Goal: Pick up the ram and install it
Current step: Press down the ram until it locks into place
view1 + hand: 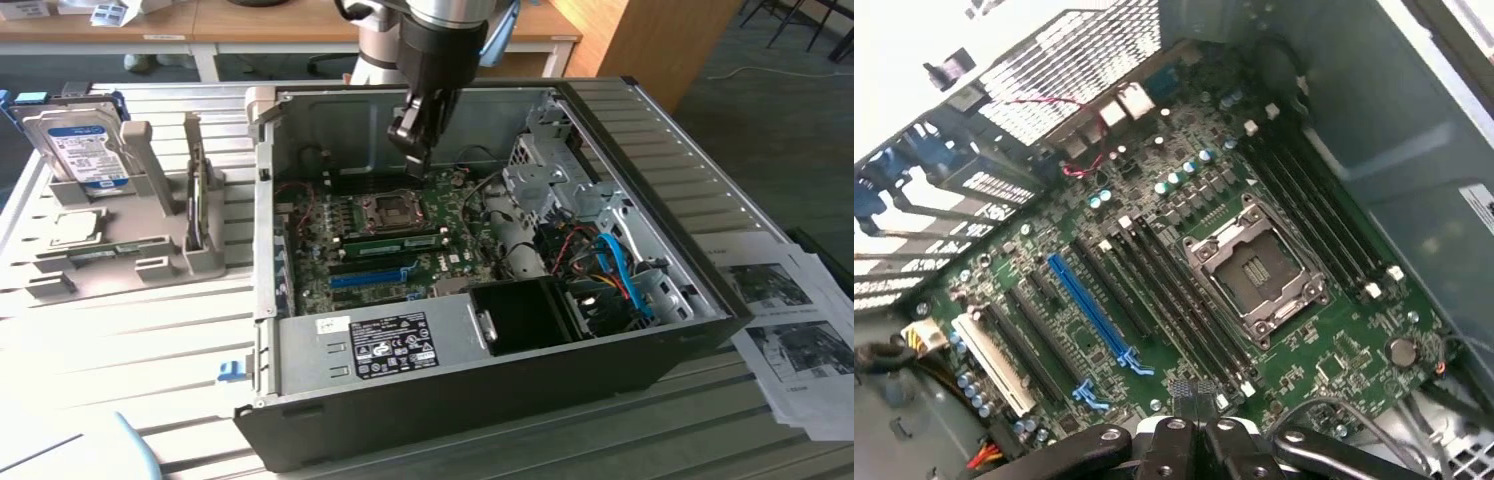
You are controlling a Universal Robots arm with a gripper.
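On the exterior view's left, a grey holder rack is sitting on the slatted worktop, and a silver hard drive with a blue and white label is standing upright in it. A thin dark part is standing on edge in a slot of the same rack, just to the right of the drive; what it is cannot be told.

In the middle, an open computer case is lying on its side with its motherboard facing up. The gripper is hanging over the board near the case's far wall, above the processor socket, with its fingers pressed together. In the wrist view the fingertips are meeting at the gripper with nothing seen between them, hovering above the memory slots beside the socket.

The ram, a narrow green stick, is lying along the board just in front of the socket, sitting in the memory slot area and apart from the gripper. Nearer the front of the case, a bright blue slot strip is running parallel to it. In the wrist view that blue slot strip is lying beside rows of black slots.

Toward the exterior view's right, red and blue cables are curling inside the case beside a black fan housing. Printed sheets are lying on the worktop past the case's right wall.
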